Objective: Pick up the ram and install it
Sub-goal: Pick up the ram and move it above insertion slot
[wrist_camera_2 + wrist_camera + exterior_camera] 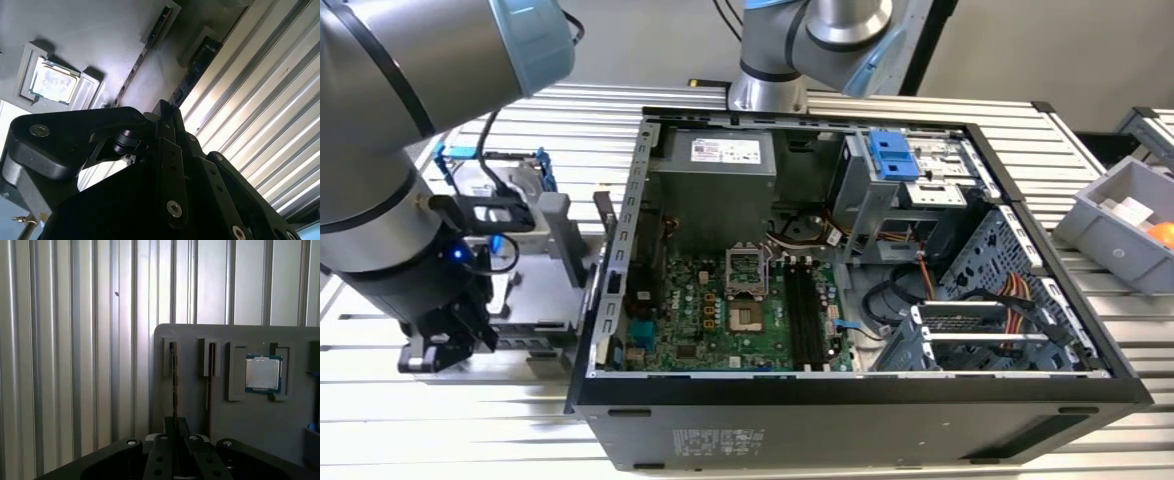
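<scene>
**Gripper closed on the ram, which is not yet lifted from its holder**

The arm is closest to the camera in the exterior view. It bends down over the ribbed metal table and carries the gripper low, just outside the wall of the open computer case. The motherboard lies inside the case, well apart from the gripper. No blue stick stands in its long black slots, so the install step looks untouched.

Directly under the gripper is a grey holder plate. The ram stands on edge in one of its slots and runs straight in between the fingertips. These sit drawn close together with just the thin board between them. I judge the gripper clenched on the ram's upper edge, with the board seated in the holder and not raised. By that reading the pick is begun but not finished, and the lift, the carry to the case and the seating are all left to do.

A second stick stands in the slot just beside the gripped one. A square processor chip rests in a pocket further off to the same side.

The exterior view supplies the case, the bare slots and how far the gripper is from them. Both wrist views supply the grip itself, the holder's slots and the chip. The second wrist view looks along the gripper's black linkage toward the ram from the other side.
</scene>
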### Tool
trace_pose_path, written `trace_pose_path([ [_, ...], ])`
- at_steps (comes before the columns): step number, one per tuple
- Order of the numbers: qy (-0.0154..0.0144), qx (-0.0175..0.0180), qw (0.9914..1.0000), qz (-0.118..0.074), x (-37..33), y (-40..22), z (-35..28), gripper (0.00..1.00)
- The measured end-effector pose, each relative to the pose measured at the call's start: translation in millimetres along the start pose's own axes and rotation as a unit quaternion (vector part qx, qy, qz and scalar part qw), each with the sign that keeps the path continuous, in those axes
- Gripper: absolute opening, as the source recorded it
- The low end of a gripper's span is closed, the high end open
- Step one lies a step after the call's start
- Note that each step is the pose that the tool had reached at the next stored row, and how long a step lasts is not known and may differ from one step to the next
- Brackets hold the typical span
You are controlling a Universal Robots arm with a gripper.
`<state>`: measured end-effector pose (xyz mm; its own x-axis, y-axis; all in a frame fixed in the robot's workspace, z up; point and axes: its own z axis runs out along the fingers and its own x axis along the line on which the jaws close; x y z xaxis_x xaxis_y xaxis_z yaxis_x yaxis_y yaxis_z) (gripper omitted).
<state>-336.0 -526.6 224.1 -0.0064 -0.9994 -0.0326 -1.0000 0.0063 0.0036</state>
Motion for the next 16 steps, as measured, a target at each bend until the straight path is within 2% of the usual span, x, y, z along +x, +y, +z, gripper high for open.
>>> trace_pose_path([
  [9,0.0000,0.0000,1.00000,0.000,-0.3,0.1,-8.7,0.00],
  [16,0.0000,0.0002,1.00000,0.000,-0.4,0.3,-12.0,0.00],
])
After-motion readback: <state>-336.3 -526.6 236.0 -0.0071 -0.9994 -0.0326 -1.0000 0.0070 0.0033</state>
